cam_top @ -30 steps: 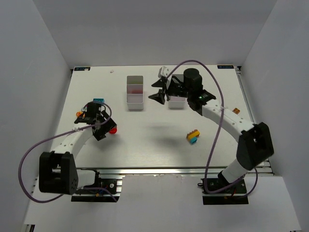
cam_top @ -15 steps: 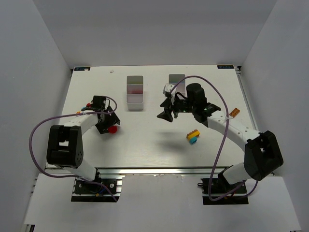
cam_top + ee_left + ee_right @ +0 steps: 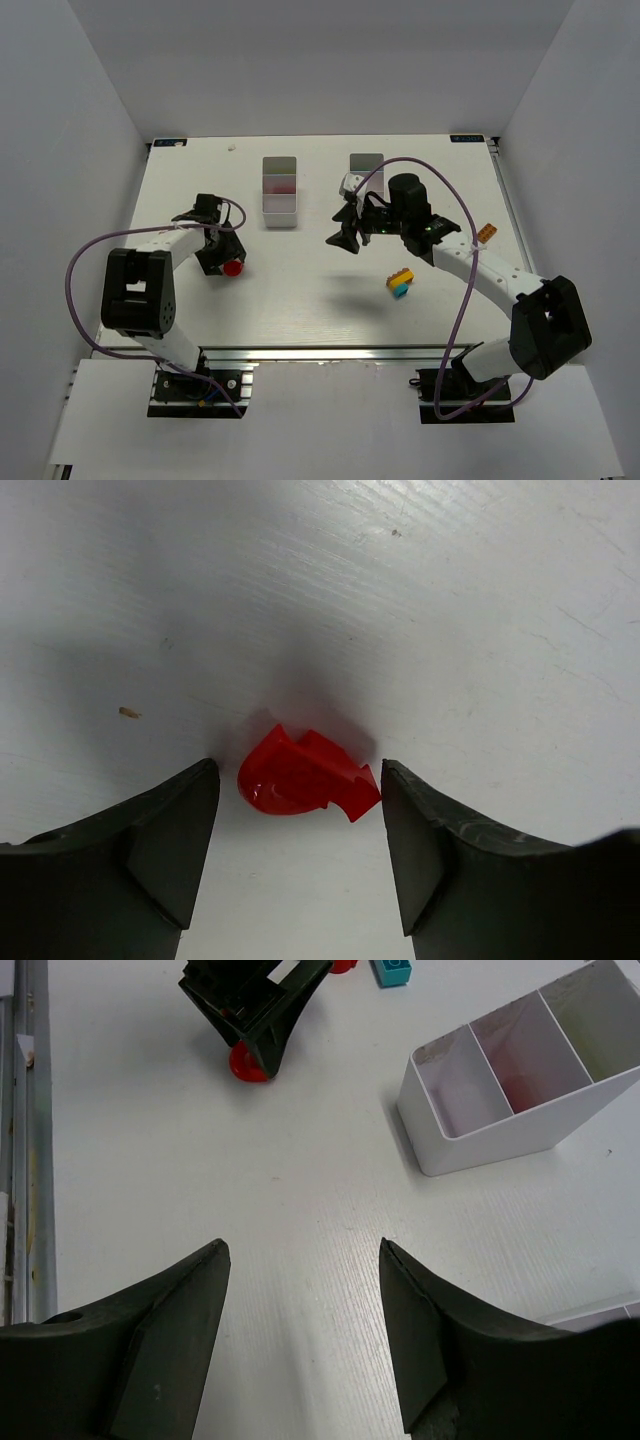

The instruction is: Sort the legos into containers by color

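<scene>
Nearest the arm bases: a yellow-on-blue brick stack (image 3: 400, 283), loose on the table (image 3: 300, 300), untouched. Farther in on the left side, the left gripper (image 3: 298, 780) is down at table level, fingers apart and straddling a rounded red lego (image 3: 233, 267). One finger is at the brick's edge, the other just off it, nothing clamped. Mid-table, the right gripper (image 3: 302, 1250) hangs spread and empty above bare surface. An orange brick (image 3: 487, 231) lies off to the right. Behind, the left bin (image 3: 280, 222) shows a reddish tint in its middle compartment, contents unclear. The right bin (image 3: 367, 160) is partly hidden by the arm. Step in hand looks like the grasp of the red piece. Next: pinch squarely so the rounded side doesn't squirt out, lift, carry to the red compartment.
</scene>
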### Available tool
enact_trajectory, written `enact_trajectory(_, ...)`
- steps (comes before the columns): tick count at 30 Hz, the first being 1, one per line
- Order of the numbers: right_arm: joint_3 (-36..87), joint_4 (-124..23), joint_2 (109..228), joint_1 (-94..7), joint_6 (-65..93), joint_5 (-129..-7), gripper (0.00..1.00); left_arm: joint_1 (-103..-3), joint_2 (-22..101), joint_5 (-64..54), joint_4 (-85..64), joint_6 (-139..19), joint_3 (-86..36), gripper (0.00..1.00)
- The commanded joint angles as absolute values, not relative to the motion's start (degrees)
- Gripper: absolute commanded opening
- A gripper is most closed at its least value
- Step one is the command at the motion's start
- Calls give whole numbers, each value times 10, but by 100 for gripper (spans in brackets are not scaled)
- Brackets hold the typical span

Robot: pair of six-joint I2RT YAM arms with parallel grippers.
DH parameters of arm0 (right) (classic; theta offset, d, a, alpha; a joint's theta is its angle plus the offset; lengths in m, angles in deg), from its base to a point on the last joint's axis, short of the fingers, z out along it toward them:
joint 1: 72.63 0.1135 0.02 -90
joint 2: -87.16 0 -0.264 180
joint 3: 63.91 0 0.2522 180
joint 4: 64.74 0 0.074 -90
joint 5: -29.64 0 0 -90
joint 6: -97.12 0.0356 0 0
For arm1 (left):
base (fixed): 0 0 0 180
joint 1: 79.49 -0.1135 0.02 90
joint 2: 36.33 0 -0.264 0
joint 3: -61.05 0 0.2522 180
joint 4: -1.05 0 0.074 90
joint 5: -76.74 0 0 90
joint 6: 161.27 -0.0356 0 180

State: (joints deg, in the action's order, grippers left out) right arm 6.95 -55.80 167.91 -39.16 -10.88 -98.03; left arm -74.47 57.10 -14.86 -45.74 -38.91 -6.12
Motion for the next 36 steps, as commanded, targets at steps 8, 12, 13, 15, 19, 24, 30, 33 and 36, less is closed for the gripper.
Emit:
enact_trajectory(8,56,-587,1663,-394,-100,-976,67,-736,598,-162,-478,-424,-83,73)
enact_trajectory(12,55,-586,1663,-395,-100,-976,67,-736,596,-153,-479,-427,-82,64)
enact_trajectory(13,55,-587,1663,-396,-100,-976,67,-736,595,-152,-479,-427,-82,63)
enact_trajectory(15,55,-588,1664,-396,-100,-976,67,-736,589,-153,-480,-427,-82,62)
enact_trajectory(19,56,-590,1664,-397,-96,-977,67,-736,578,-155,-486,-427,-85,55)
enact_trajectory(24,54,-590,1663,-397,-97,-976,67,-736,553,-150,-487,-424,-98,53)
enact_trajectory(30,53,-590,1662,-398,-96,-976,67,-736,548,-150,-514,-431,-114,65)
enact_trajectory(33,53,-589,1659,-398,-98,-974,67,-736,539,-159,-543,-443,-118,71)
enact_trajectory(36,51,-590,1661,-400,-97,-975,67,-736,539,-155,-564,-453,-114,72)
